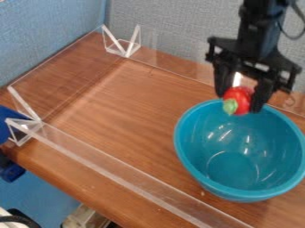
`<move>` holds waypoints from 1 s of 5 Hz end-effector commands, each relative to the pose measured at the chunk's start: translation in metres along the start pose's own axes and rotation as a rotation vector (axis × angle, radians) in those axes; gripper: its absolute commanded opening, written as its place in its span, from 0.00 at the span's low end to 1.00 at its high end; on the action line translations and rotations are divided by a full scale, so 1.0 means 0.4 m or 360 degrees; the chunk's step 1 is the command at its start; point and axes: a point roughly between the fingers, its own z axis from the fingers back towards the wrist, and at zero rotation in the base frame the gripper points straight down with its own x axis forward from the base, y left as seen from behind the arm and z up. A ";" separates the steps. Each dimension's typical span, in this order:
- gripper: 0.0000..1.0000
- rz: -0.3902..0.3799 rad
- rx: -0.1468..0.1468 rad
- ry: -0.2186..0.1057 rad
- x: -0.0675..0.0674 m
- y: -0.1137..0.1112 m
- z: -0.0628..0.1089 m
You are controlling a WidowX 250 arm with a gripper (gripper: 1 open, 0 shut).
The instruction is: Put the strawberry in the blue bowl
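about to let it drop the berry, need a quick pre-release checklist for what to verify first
1. Black gripper shut on the small glossy red toy strawberry: ok.
2. Strawberry clear of the table: ok.
3. Large round teal-blue plastic bowl upright on the wooden table: ok.
4. Bowl empty: ok.
5. Strawberry fully above the bowl's opening, not its far rim: cannot tell from this one view.
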 end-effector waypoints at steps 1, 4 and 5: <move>0.00 -0.0004 -0.0025 -0.0087 -0.014 -0.011 0.022; 0.00 -0.0036 -0.0018 0.0009 -0.026 -0.022 -0.095; 0.00 -0.0040 -0.0013 0.0011 -0.023 -0.020 -0.118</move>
